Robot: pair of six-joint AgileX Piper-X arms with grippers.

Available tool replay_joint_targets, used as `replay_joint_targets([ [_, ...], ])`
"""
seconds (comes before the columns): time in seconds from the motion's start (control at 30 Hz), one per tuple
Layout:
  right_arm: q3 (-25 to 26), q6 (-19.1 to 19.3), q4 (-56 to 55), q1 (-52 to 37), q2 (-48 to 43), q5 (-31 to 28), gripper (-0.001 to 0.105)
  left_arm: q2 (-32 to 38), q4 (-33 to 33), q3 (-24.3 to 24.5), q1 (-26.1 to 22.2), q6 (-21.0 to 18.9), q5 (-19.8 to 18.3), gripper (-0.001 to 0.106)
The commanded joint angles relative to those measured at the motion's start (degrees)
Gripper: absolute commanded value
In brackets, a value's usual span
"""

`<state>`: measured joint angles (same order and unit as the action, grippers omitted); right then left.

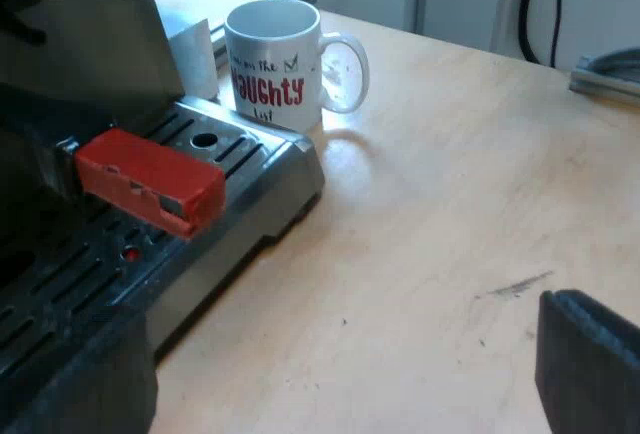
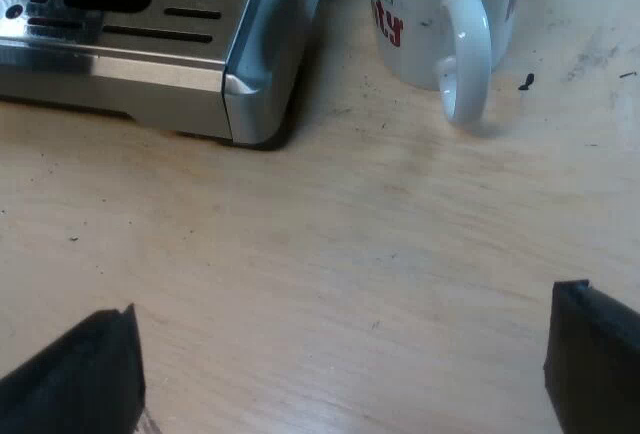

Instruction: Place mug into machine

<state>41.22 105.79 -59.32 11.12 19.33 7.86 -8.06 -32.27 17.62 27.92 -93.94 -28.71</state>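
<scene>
**At the tray's corner: mug not yet in**

Just beside the drip tray our white, red-lettered mug stands upright on the table; its handle faces our right gripper, we judge for an easy grasp; that gripper and our left gripper hang spread wide, holding nothing.

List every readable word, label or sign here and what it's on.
"NAUGHTY": red letters on the mug.
"the", then a ticked box: dark line above it on the same mug; any words before it curve out of sight.
Line under "NAUGHTY": too blurred to read.
Espresso machine and the holder's red end: no text visible.
</scene>
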Motion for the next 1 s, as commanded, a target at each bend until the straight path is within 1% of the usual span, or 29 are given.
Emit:
replay_joint_targets([
  [0.03, -0.6, 0.8, 1.2, 0.1, -0.2, -0.2, 0.082, -0.1, 4.7, -1.8, 0.2, 0.0, -0.7, 0.078],
  [0.1, -2.5, 0.8, 2.9, 0.1, -0.2, -0.2, 0.082, -0.2, 6.1, -3.6, 0.2, 0.0, -0.7, 0.078],
  [0.23, -7.1, 0.8, 7.8, 0.1, -0.1, -0.2, 0.082, -0.2, 6.1, -4.9, 0.2, 0.0, -0.7, 0.078],
  [0.3, -11.2, 0.3, 13.3, 0.1, -0.1, -0.2, 0.082, -0.2, 6.5, -4.9, 0.2, 0.0, -0.7, 0.078],
  [0.33, -11.9, 0.3, 15.1, 0.1, 0.0, -0.2, 0.082, -0.2, 6.5, -4.9, 0.2, 0.0, -0.7, 0.078],
  [0.4, -16.7, 0.3, 23.1, 0.1, 0.0, -0.2, 0.082, -0.2, 6.8, -4.9, 0.2, 0.0, -0.7, 0.078],
  [0.43, -17.9, 0.3, 25.5, 0.1, 0.0, -0.3, 0.082, -0.2, 6.8, -4.9, 0.2, 0.0, -0.7, 0.078],
  [0.47, -19.9, -0.1, 30.4, 0.1, 0.0, -0.6, 0.082, -0.2, 6.8, -4.9, 0.2, 0.0, -0.7, 0.078],
  [0.53, -24.4, -1.8, 38.6, 0.1, 0.0, -4.5, 0.082, -0.2, 6.8, -4.9, 0.2, 0.0, -0.7, 0.078],
  [0.57, -25.4, -2.3, 39.7, 0.1, 0.0, -5.6, 0.082, -0.2, 6.8, -4.9, 0.2, 0.0, -0.7, 0.078],
  [0.6, -27.3, -3.0, 42.7, 0.1, 0.0, -8.3, 0.082, -0.2, 6.8, -4.9, 0.2, 0.0, -0.7, 0.078],
  [0.63, -27.9, -3.3, 44.2, 0.1, 0.0, -10.2, 0.082, -0.2, 6.8, -4.9, 0.2, 0.0, -0.7, 0.078],
  [0.7, -30.8, -3.6, 48.5, 0.1, 0.2, -12.6, 0.082, -0.2, 6.8, -4.9, 0.2, 0.0, -0.7, 0.078],
  [0.73, -30.8, -3.6, 48.5, 0.1, 0.2, -12.6, 0.082, -0.2, 6.8, -4.9, 0.2, 0.0, -0.7, 0.078],
  [0.83, -34.4, -3.6, 54.4, 0.1, 2.0, -11.7, 0.082, -0.2, 6.8, -4.9, 0.2, 0.0, -0.7, 0.078],
  [0.9, -36.4, -3.6, 59.3, 0.1, 4.9, -11.4, 0.082, -0.2, 6.8, -4.9, 0.2, 0.0, -0.7, 0.078],
  [0.97, -37.0, -3.6, 62.2, 0.1, 6.6, -11.4, 0.082, -0.2, 6.8, -4.9, 0.2, 0.0, -0.7, 0.078],
  [1.0, -37.7, -3.6, 65.5, 0.1, 8.7, -11.0, 0.082, -0.2, 6.8, -4.9, 0.2, 0.0, -0.7, 0.078],
])
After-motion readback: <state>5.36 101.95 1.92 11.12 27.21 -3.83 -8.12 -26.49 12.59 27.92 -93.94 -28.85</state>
